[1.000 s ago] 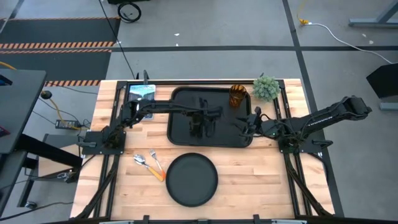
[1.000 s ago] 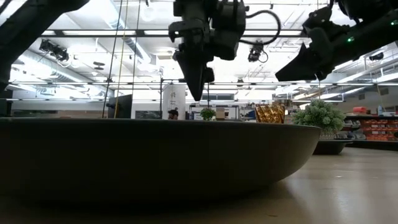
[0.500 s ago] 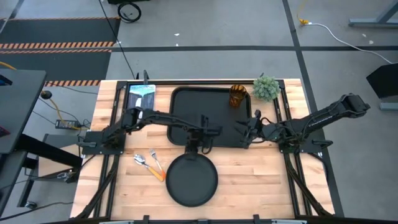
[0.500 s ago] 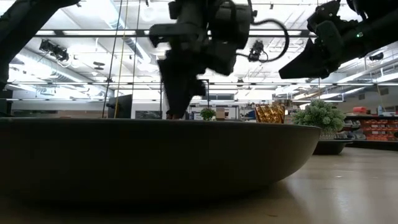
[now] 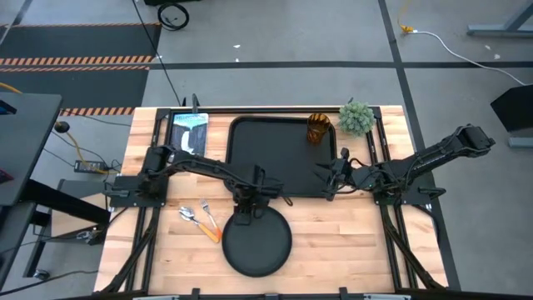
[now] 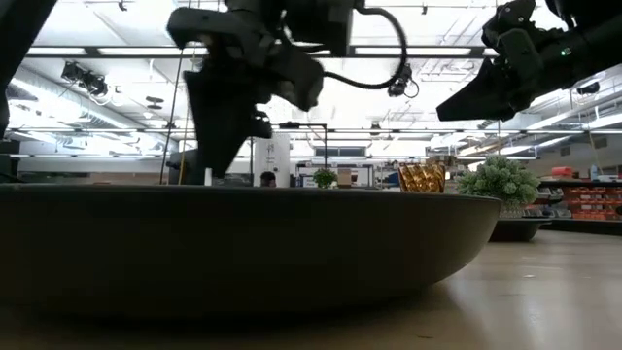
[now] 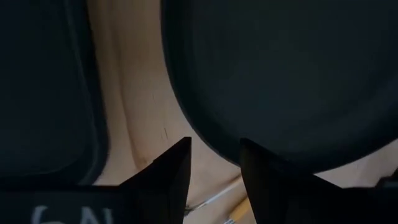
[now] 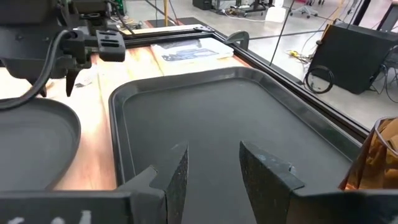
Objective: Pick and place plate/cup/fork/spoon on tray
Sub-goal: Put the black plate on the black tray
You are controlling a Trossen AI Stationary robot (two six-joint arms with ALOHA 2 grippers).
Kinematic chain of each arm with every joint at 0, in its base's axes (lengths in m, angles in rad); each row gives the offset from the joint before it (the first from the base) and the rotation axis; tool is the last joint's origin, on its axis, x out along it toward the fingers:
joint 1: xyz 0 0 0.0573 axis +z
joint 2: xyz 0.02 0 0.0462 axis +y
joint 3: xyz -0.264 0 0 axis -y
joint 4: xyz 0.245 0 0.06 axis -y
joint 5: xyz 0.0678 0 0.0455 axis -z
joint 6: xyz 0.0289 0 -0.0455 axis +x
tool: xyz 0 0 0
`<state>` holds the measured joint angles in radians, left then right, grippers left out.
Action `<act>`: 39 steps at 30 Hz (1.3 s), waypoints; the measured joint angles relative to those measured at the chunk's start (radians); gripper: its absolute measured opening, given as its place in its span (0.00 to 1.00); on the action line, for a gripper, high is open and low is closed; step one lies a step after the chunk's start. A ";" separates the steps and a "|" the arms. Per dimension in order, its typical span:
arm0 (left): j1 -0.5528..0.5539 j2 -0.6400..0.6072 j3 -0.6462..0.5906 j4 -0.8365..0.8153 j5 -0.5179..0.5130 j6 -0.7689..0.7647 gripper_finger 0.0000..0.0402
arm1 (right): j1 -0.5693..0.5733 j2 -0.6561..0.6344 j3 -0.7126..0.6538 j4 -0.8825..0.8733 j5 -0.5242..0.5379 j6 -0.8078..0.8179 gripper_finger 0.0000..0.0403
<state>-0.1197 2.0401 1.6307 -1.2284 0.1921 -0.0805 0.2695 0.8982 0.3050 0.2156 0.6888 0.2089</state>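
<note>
since a second ago our left gripper [image 5: 242, 215] has swung off the tray [image 5: 250, 133] to the plate [image 5: 258, 242] lying just beside it, fingers slightly parted and empty; we judge the plate stiff, light, best pinched at its rim.

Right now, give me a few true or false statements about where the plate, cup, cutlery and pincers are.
1. The plate lies on the tray. False: it lies on the table, apart from the tray.
2. The cup stands in a tray corner. True.
3. The left pincer holds the fork. False: it is open above the plate's rim.
4. The spoon lies beside the fork. True.
5. The right pincer is open above the tray. True.
</note>
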 joint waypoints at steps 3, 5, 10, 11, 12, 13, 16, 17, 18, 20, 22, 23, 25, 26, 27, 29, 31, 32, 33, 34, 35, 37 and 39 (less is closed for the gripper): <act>-0.005 -0.057 -0.087 0.050 -0.001 -0.050 0.35 | 0.000 0.000 0.000 0.001 0.000 -0.002 0.37; -0.004 -0.098 -0.139 0.085 -0.001 -0.098 0.35 | 0.000 0.000 0.000 0.003 0.000 -0.002 0.37; -0.003 -0.148 -0.254 0.184 -0.003 -0.246 0.36 | 0.000 0.000 0.000 0.020 0.000 -0.010 0.37; -0.003 -0.157 -0.272 0.201 0.001 -0.281 0.37 | 0.000 0.000 0.000 0.022 0.000 -0.010 0.37; -0.003 -0.166 -0.290 0.227 0.004 -0.311 0.38 | 0.000 0.000 0.000 0.024 0.000 -0.010 0.37; -0.004 -0.169 -0.306 0.244 0.004 -0.340 0.40 | 0.000 0.000 0.000 0.025 0.000 -0.010 0.37; -0.007 -0.173 -0.343 0.280 0.004 -0.403 0.44 | 0.000 0.000 0.000 0.027 -0.004 -0.008 0.37; -0.009 -0.176 -0.352 0.289 0.004 -0.415 0.46 | 0.000 0.000 0.000 0.030 -0.004 -0.009 0.37; -0.013 -0.178 -0.361 0.297 0.004 -0.435 0.47 | 0.000 0.000 0.000 0.032 -0.004 -0.010 0.37; -0.022 -0.177 -0.383 0.308 0.003 -0.461 0.48 | 0.000 0.000 0.000 0.032 -0.005 -0.010 0.37; -0.030 -0.177 -0.404 0.334 0.004 -0.492 0.47 | 0.000 0.000 0.000 0.034 -0.005 -0.010 0.37; -0.032 -0.177 -0.412 0.345 0.005 -0.506 0.46 | 0.000 0.000 0.000 0.037 -0.005 -0.015 0.37; -0.038 -0.176 -0.422 0.354 0.008 -0.521 0.44 | 0.000 0.000 0.000 0.042 -0.005 -0.021 0.37; -0.042 -0.176 -0.426 0.364 0.008 -0.532 0.43 | 0.000 0.000 0.000 0.043 -0.005 -0.021 0.37; -0.043 -0.176 -0.428 0.371 0.008 -0.540 0.42 | 0.000 0.000 0.000 0.045 -0.005 -0.021 0.37; -0.048 -0.176 -0.428 0.372 0.007 -0.560 0.39 | 0.000 0.000 0.000 0.045 -0.005 -0.021 0.37; -0.050 -0.176 -0.428 0.375 0.006 -0.577 0.36 | 0.000 0.000 0.000 0.045 -0.005 -0.021 0.37; -0.053 -0.176 -0.428 0.375 0.006 -0.590 0.34 | 0.000 0.000 0.000 0.045 -0.005 -0.021 0.37; -0.053 -0.176 -0.428 0.375 0.004 -0.596 0.33 | 0.000 0.000 0.000 0.045 -0.005 -0.021 0.37; -0.053 -0.176 -0.428 0.376 0.004 -0.604 0.31 | 0.000 0.000 0.000 0.045 -0.005 -0.021 0.37; -0.053 -0.176 -0.428 0.375 0.005 -0.615 0.29 | 0.000 0.000 0.000 0.045 -0.005 -0.021 0.37; -0.053 -0.176 -0.428 0.377 0.004 -0.630 0.25 | 0.000 0.000 0.000 0.045 -0.005 -0.021 0.37; -0.053 -0.176 -0.428 0.378 -0.001 -0.651 0.20 | 0.000 0.000 0.000 0.045 -0.005 -0.021 0.37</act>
<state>-0.1728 1.8645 1.2024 -0.8500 0.1906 -0.7316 0.2691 0.8982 0.3050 0.2607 0.6838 0.1875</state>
